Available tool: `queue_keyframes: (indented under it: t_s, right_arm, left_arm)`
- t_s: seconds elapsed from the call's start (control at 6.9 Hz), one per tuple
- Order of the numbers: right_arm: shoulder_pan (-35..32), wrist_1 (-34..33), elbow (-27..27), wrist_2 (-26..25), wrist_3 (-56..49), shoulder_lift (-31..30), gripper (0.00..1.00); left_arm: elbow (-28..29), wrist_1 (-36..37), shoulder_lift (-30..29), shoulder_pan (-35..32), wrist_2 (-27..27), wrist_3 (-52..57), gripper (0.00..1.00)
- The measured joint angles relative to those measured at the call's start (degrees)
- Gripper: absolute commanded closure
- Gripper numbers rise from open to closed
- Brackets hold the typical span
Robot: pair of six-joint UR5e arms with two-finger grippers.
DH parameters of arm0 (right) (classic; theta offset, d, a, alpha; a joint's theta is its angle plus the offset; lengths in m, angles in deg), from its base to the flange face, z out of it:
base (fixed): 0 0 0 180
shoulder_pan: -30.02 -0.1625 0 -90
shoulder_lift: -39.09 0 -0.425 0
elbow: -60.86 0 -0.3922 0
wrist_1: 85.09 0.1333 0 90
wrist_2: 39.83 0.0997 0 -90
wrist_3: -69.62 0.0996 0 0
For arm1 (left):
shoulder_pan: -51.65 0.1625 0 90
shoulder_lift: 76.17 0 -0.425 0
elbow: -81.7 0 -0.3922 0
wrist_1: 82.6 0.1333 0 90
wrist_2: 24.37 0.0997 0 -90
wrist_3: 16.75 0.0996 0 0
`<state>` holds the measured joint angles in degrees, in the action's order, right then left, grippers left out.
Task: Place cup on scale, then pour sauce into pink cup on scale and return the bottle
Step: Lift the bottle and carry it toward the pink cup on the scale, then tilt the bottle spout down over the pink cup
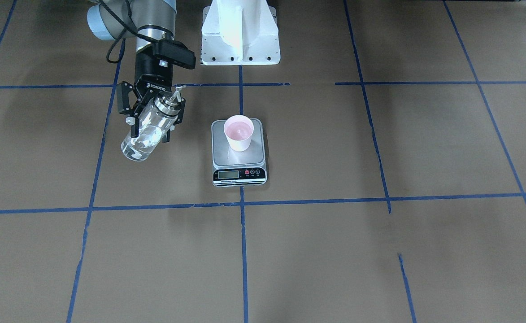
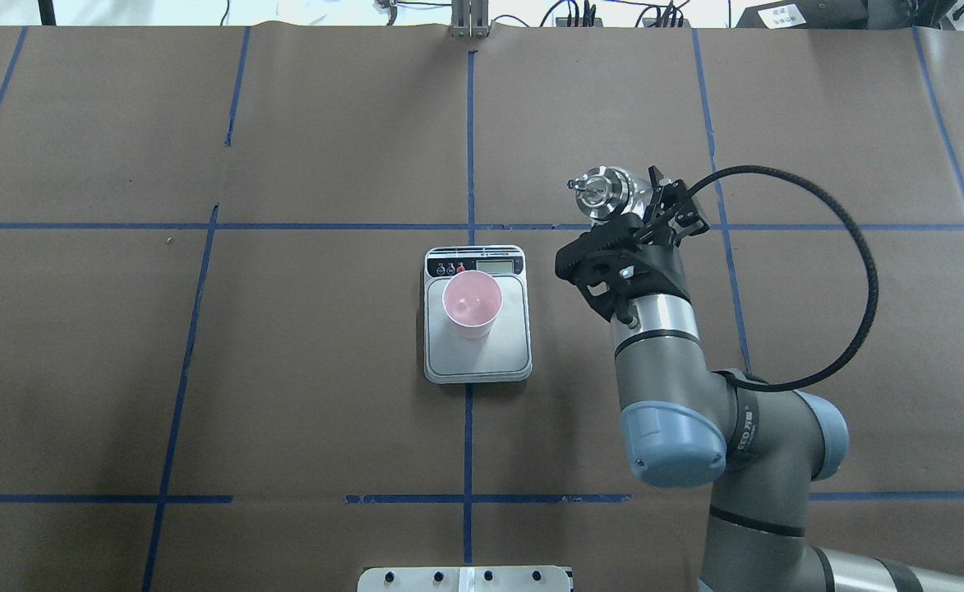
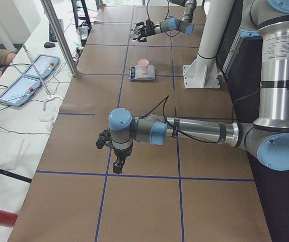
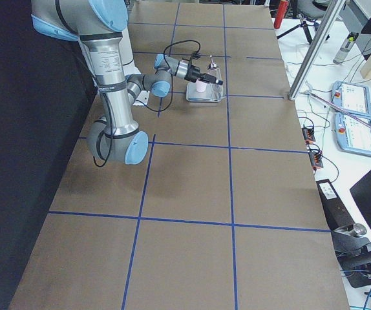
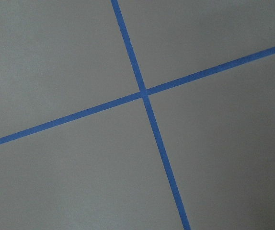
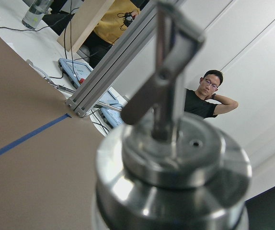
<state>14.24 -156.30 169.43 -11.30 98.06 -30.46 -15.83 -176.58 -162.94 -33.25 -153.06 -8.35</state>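
The pale pink cup (image 1: 239, 132) stands upright on the steel plate of the scale (image 1: 220, 154), toward the plate's display end (image 2: 506, 345). My right gripper (image 1: 151, 128) is shut on the clear glass bottle (image 1: 139, 146) and holds it tilted above the table beside the scale, apart from the cup. Its silver cap and spout (image 2: 601, 191) fill the right wrist view (image 6: 176, 172). My left gripper (image 3: 118, 164) hangs over bare table far from the scale. It shows only in the exterior left view, so I cannot tell whether it is open or shut.
The white robot mount (image 1: 240, 36) stands just behind the scale. Blue tape lines (image 5: 144, 92) cross the brown table. Operators' desks with tablets (image 3: 31, 75) run along the table's far side. A person (image 6: 207, 96) sits beyond it.
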Motion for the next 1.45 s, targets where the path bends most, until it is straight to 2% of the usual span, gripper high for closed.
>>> queue_keyframes:
  t_s: [0.43,0.72,1.16,1.45]
  right_arm:
    - [2.9,-7.5,-2.9,-7.3,-0.9,2.7,1.0]
    - [3.4,-12.2,-3.4,-11.1,-6.9,3.2,1.0]
    - [3.5,-13.4,-4.2,-17.0,-23.7,3.6,1.0]
    - [3.6,-13.4,-7.3,-18.9,-25.8,4.6,1.0]
  left_arm:
    - [0.0,0.1,-0.2,0.0,0.1,-0.1,0.0]
    - [0.0,0.2,-0.4,0.0,0.2,-0.1,0.0]
    - [0.1,0.2,-1.0,0.0,0.2,-0.1,0.0]
    - [0.2,0.2,-1.1,0.0,0.2,-0.1,0.0]
